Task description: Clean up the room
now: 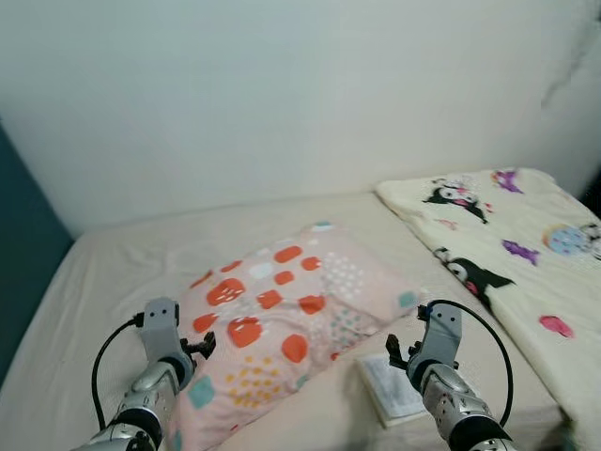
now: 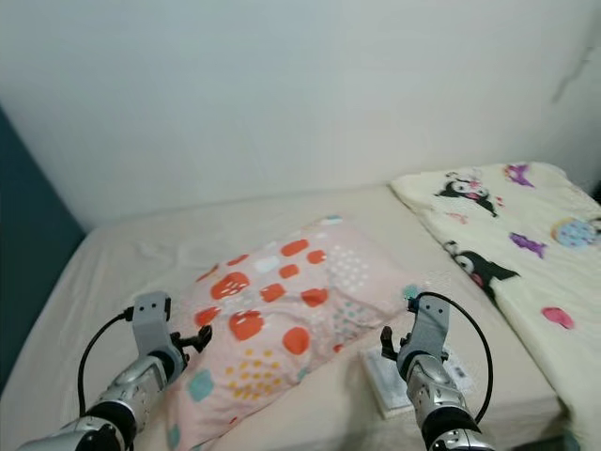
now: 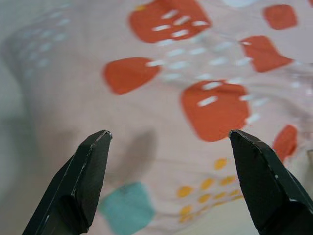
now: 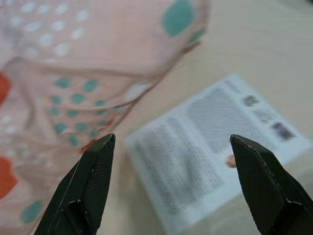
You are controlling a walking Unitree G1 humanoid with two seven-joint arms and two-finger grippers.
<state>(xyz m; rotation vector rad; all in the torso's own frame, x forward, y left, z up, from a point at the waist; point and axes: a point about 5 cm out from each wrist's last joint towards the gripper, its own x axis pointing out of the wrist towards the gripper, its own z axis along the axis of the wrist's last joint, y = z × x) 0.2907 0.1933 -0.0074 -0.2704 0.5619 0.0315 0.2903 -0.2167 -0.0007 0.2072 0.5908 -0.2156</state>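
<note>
With the pink patterned pillow (image 1: 282, 324) lying askew mid-bed, the left gripper (image 3: 168, 142) at its eight o'clock edge and the right gripper (image 4: 171, 147) at its four o'clock corner, above a printed book (image 1: 392, 387), both hang spread wide and should probably pinch fabric only, together.

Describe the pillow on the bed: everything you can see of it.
The pillow is soft fabric, pale pink, printed with orange-red rounded blotches, teal squares and patches of white, teal and yellow dots. It lies flat and slantwise on the beige bed sheet, one corner toward the wall, its cover slightly wrinkled. Its right edge lies beside a white printed book; whether they touch is unclear. The left tool is at its left edge and the right tool near its right corner, both open, neither gripping it.
</note>
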